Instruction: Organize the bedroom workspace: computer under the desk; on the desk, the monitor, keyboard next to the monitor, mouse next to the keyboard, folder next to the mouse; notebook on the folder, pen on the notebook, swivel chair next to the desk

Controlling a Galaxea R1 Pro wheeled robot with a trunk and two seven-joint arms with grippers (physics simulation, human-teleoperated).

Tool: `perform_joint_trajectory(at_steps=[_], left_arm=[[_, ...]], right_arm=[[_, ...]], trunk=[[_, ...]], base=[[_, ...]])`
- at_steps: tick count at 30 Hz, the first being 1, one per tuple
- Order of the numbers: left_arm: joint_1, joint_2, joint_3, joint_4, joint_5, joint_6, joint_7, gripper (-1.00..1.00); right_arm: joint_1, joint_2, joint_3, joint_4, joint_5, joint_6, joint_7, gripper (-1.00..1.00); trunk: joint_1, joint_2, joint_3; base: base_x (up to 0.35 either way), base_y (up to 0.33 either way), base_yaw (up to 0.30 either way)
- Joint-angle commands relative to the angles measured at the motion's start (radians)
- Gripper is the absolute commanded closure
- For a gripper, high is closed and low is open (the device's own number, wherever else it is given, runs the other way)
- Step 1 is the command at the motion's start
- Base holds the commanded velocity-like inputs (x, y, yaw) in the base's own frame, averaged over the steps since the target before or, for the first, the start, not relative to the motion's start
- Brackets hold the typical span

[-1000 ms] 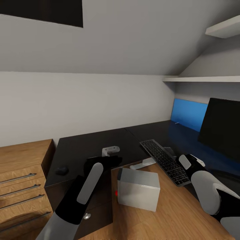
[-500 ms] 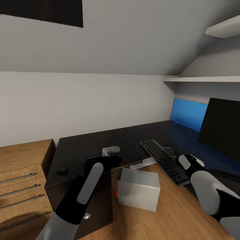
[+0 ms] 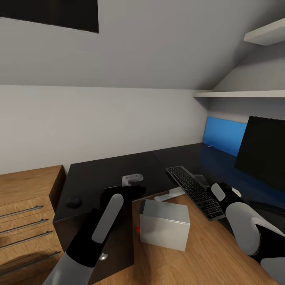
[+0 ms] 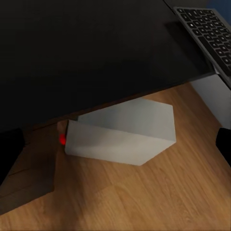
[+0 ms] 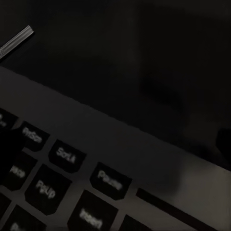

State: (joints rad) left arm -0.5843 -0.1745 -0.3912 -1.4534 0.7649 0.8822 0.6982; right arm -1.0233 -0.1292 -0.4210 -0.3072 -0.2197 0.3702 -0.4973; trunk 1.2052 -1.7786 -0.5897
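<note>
With the right gripper [image 3: 220, 192] low beside the keyboard [image 3: 194, 191], jaws' state impossible to tell, a careless push risked sliding it off the table [image 3: 103, 174] onto the computer [image 3: 164, 229].

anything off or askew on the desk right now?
Yes. The keyboard lies at an angle across the desk instead of square to the monitor, and its near end pokes past the desk edge. The computer sits skewed on the floor, largely out from under the desktop. Nothing looks spilled or damaged.
</note>
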Motion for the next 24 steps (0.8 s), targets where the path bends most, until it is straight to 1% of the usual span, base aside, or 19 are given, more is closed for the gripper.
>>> perform_joint_trajectory(at_steps=[1, 4, 10, 18, 24], left_arm=[[-0.001, 0.000, -0.004, -0.001, 0.010, 0.001, 0.010, -1.00], [0.000, 0.000, -0.007, -0.001, 0.010, 0.001, 0.010, -1.00], [-0.001, 0.000, -0.009, 0.011, 0.010, 0.001, 0.011, -1.00], [-0.001, 0.000, -0.010, 0.014, 0.009, 0.000, 0.012, -1.00], [-0.001, 0.000, -0.020, 0.014, 0.010, 0.000, 0.012, -1.00]], right_arm=[[0.000, 0.002, -0.009, 0.008, -0.027, 0.001, -0.004, -1.00], [0.000, 0.008, -0.009, 0.008, -0.027, 0.002, -0.005, -1.00], [0.000, 0.029, -0.009, 0.008, -0.027, 0.003, -0.006, -1.00], [0.000, 0.043, -0.009, 0.008, -0.026, 0.001, -0.006, -1.00], [0.000, 0.047, -0.009, 0.009, -0.026, 0.002, -0.006, -1.00]], trunk=[[0.000, 0.000, -0.001], [0.000, 0.000, -0.001], [0.000, 0.000, -0.001], [0.000, 0.000, -0.001], [0.000, 0.000, -0.001]], base=[[0.000, 0.000, 0.000], [0.000, 0.000, 0.000], [0.000, 0.000, 0.000], [0.000, 0.000, 0.000], [0.000, 0.000, 0.000]])
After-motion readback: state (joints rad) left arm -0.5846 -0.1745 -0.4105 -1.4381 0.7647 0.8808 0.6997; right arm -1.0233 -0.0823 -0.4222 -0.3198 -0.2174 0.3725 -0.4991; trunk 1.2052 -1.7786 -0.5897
